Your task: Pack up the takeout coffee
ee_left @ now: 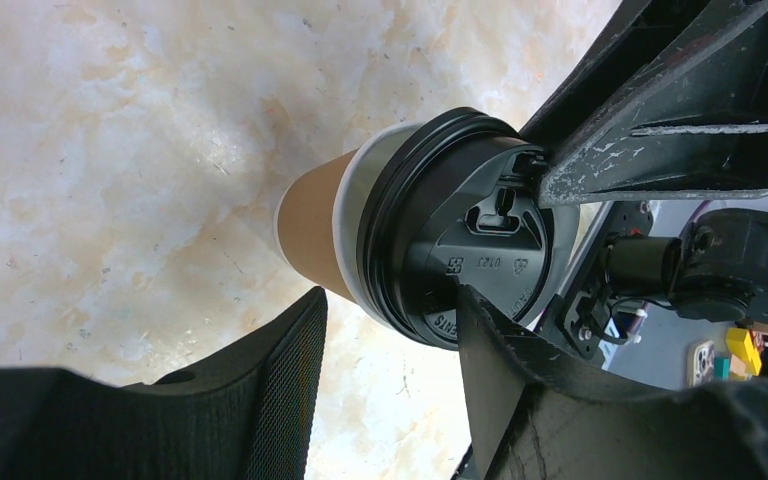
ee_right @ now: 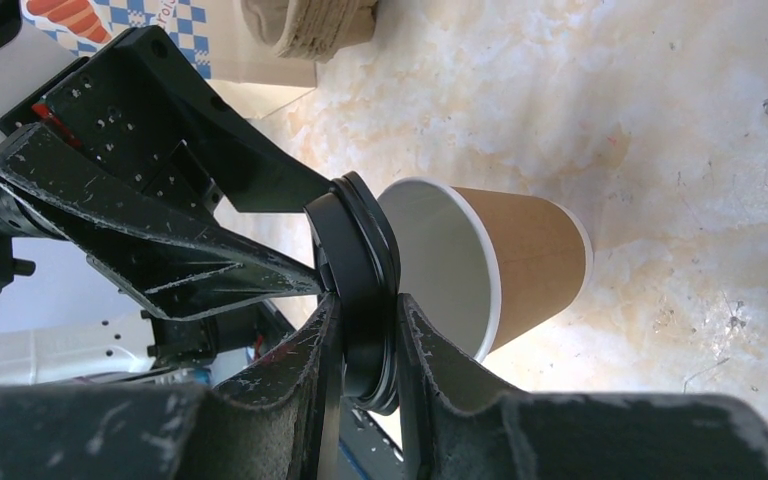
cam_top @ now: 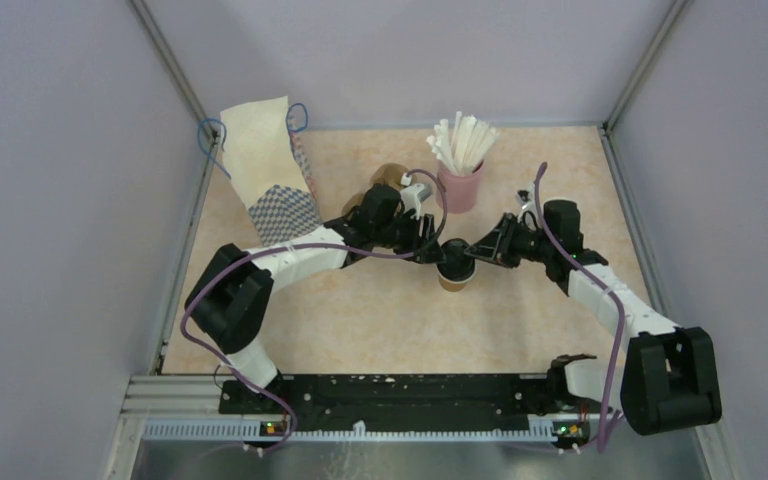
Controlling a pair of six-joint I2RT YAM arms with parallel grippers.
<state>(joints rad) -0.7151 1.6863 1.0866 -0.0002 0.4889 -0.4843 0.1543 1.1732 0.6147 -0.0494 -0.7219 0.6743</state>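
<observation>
grey walls are closing in a beige marbled table on three sides. near the table's middle the cup is standing upright on the surface, with its long axis vertical, its mouth pointing up and its white inside showing. the black lid is sitting tilted over the mouth, not seated. the right gripper is pinching the lid by its rim. the left gripper is holding its jaws spread, with the fingertips at the lid.
</observation>
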